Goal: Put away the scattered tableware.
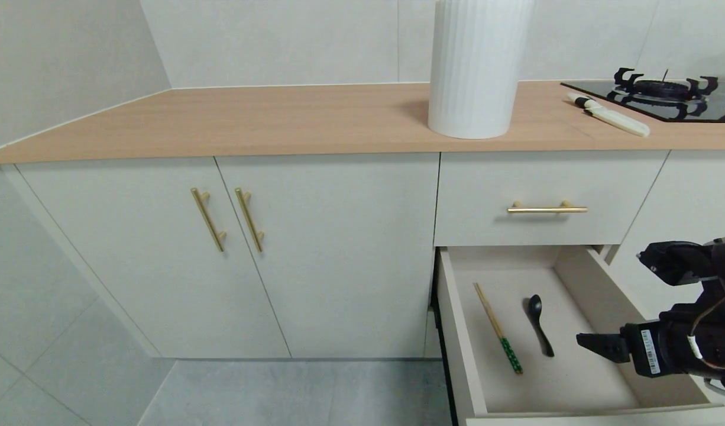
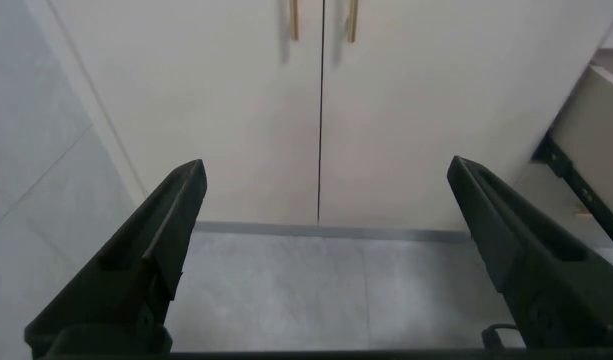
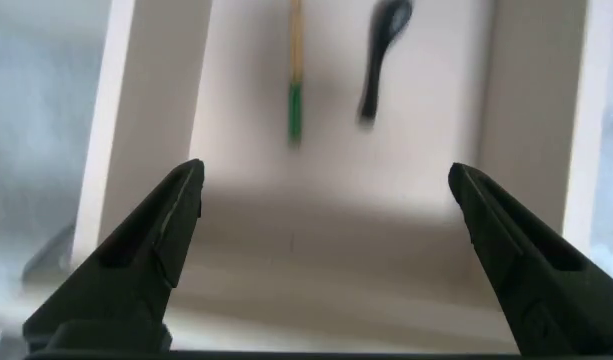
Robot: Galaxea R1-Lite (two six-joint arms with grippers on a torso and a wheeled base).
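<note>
The lower drawer (image 1: 455,337) stands pulled out at the lower right. Inside lie a pair of wooden chopsticks (image 1: 497,327) with green tips and, beside them, a black spoon (image 1: 539,331). My right gripper (image 1: 620,302) hovers open above the drawer's right side, holding nothing. Its wrist view looks down past the fingers at the chopsticks (image 3: 296,75) and the spoon (image 3: 378,60) on the drawer floor. A white-handled knife (image 1: 611,115) lies on the wooden counter beside the stove. My left gripper (image 2: 326,170) is open and empty, low in front of the cabinet doors (image 2: 321,110).
A tall white ribbed container (image 1: 475,65) stands on the counter above the drawers. A black gas stove (image 1: 670,94) sits at the far right. The upper drawer with a gold handle (image 1: 547,208) is closed. Grey floor tiles (image 1: 280,390) lie before the cabinets.
</note>
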